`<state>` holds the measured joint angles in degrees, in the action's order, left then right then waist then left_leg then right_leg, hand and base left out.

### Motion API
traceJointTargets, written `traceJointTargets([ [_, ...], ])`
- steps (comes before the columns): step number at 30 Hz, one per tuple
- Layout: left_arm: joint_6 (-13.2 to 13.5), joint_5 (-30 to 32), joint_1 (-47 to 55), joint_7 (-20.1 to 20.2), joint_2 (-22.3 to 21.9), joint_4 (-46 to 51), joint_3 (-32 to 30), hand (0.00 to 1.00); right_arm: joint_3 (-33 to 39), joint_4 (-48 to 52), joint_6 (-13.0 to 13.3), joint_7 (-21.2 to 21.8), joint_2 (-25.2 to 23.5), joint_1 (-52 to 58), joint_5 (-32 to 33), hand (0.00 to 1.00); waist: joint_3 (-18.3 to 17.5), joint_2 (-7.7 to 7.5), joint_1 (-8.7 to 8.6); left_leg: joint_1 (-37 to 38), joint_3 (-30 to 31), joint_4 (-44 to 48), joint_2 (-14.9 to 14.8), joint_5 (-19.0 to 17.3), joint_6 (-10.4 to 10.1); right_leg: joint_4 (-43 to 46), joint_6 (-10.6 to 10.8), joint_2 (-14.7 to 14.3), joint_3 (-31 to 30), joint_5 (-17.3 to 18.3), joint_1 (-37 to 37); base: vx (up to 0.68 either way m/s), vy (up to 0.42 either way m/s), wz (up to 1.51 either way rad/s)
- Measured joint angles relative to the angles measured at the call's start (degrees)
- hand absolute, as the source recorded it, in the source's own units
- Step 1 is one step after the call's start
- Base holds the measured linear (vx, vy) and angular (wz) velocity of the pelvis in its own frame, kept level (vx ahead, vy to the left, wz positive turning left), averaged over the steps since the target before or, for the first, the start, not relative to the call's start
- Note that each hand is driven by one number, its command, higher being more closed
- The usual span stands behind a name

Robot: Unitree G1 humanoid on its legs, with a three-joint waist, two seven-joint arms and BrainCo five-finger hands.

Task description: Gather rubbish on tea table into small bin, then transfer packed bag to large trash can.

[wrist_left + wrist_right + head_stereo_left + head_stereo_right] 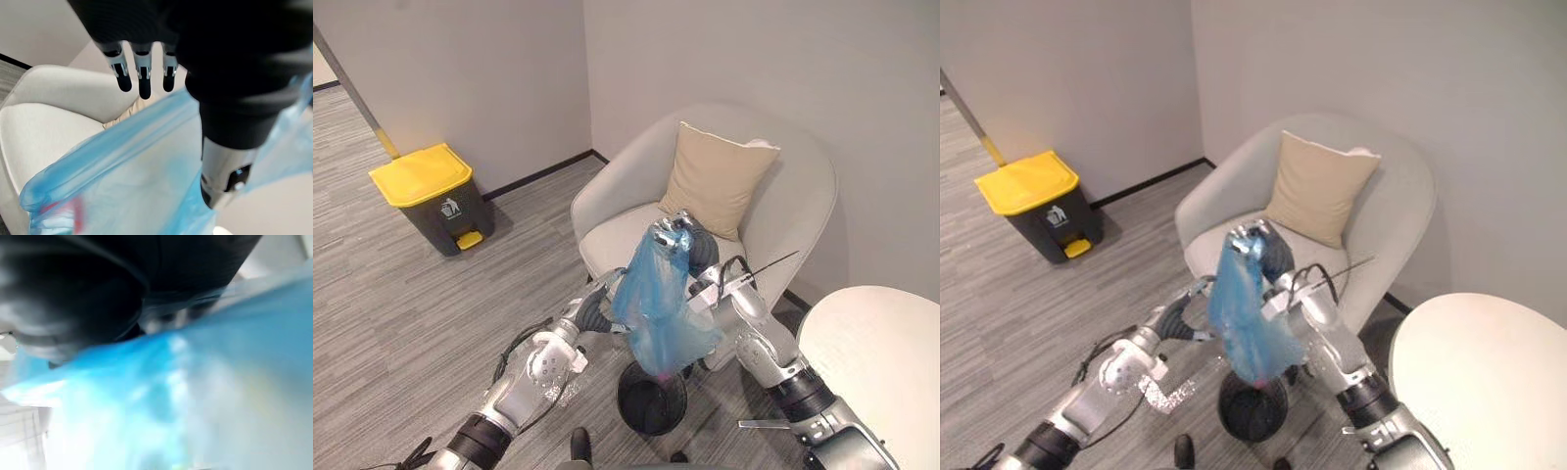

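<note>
One large trash can (435, 201), yellow-lidded, stands on the floor by the far-left wall. The left hand (592, 311), fingers straight and apart, sits just beside the one blue bag (658, 313). The bag hangs over the one small bin (651, 406), in front of the single armchair (607, 211). The right hand (677, 235) is clamped round its gathered neck. The film looks thin, soft and slippery, probably light, so that bunched neck is the safest hold. One tea table (876, 343) shows at the right.
</note>
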<state>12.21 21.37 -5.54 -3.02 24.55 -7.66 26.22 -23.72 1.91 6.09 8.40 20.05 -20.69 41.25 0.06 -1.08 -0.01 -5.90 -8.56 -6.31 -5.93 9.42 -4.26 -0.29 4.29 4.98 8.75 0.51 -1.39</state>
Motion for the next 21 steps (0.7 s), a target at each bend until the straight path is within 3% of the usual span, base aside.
traceJointTargets([
  [15, 1.2, 1.0, -2.5, 0.6, -6.3, -4.6, 5.2, 0.00, -2.2, 1.3, -0.1, -2.6, -0.4, -2.8, 0.5, 1.00, 0.0, -0.01, 0.16, 0.0, -0.5, 0.0, -0.4, 0.0, -0.3, 0.0, -0.1, -0.4, -0.7, -0.1, -0.5, 0.00, 0.000, -0.01],
  [16, 1.2, 1.0, -2.9, 0.5, -6.6, -5.2, 5.2, 1.00, -2.6, 1.3, -0.2, -2.9, -0.7, -3.3, 0.5, 1.00, -0.1, 0.02, 0.18, 0.0, -0.5, 0.0, -0.5, 0.0, -0.3, 0.0, -0.2, -0.5, -0.7, -0.2, -0.5, 0.00, 0.000, 0.00],
  [21, 1.3, 1.0, -4.5, -1.1, -8.2, -6.5, 5.2, 1.00, -4.1, 0.9, -0.5, -4.1, -1.9, -4.9, 0.5, 1.00, -0.1, 0.04, 0.32, 0.0, -0.5, 0.0, -0.6, 0.1, -0.4, 0.0, -0.3, -0.6, -0.8, -0.2, -0.5, 0.00, 0.000, 0.00],
])
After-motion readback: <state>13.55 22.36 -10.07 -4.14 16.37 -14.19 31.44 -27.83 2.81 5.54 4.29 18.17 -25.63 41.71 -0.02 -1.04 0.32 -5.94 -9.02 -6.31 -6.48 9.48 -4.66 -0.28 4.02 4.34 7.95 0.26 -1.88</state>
